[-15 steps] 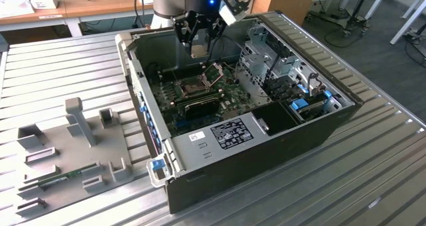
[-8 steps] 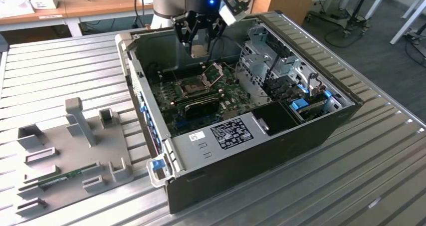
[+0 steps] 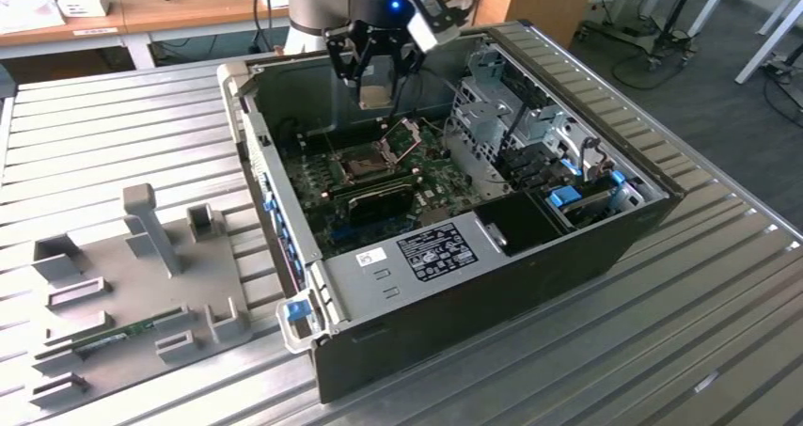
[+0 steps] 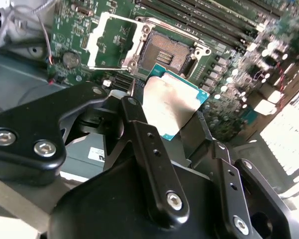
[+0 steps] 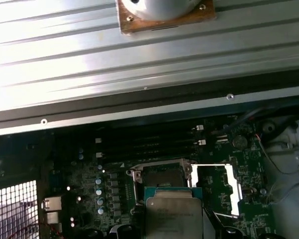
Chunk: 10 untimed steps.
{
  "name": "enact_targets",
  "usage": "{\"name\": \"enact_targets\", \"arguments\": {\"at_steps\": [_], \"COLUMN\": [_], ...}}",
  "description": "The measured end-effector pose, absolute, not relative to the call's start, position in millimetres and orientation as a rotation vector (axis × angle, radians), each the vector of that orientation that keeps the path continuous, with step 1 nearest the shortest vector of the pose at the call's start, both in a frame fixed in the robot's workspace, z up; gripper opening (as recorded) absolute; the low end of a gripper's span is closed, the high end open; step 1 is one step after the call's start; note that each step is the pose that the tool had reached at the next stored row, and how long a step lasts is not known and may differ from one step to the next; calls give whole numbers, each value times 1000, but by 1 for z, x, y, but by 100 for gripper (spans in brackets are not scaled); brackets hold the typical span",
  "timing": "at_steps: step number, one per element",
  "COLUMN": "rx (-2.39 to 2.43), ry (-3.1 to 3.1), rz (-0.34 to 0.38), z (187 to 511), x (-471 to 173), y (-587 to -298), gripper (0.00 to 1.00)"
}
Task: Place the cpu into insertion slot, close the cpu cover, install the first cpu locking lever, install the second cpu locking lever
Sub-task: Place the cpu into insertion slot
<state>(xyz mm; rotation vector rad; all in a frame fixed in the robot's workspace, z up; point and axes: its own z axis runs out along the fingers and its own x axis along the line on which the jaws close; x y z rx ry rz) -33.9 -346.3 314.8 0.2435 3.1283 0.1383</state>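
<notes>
My gripper [image 3: 376, 86] hangs inside the open computer case, shut on the cpu [image 4: 169, 102], a flat square chip with a dull metal top and a green edge. In both wrist views the cpu [image 5: 174, 216] hovers just above and beside the insertion slot [image 4: 166, 52], a black square socket with a silvery rim on the green board. The socket [image 5: 163, 177] lies bare. The cpu cover [image 4: 112, 42] is flipped open on its hinge beside the socket, its window showing the board beneath. In the exterior view the cover [image 3: 404, 136] stands up behind the socket [image 3: 364, 169].
The case walls [image 3: 258, 153] surround the board. Long black memory slots [image 4: 224, 22] run beside the socket. A drive cage [image 3: 502, 116] fills the exterior view's right of the case. A grey fixture plate [image 3: 138, 285] lies on the slatted metal table [image 3: 702, 294].
</notes>
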Motion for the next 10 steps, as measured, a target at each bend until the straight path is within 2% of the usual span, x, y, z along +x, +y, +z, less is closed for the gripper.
{"name": "enact_targets", "arguments": {"at_steps": [10], "rx": [421], "ry": [3104], "rz": [138], "z": [314], "x": [-34], "y": [-346], "gripper": [54]}}
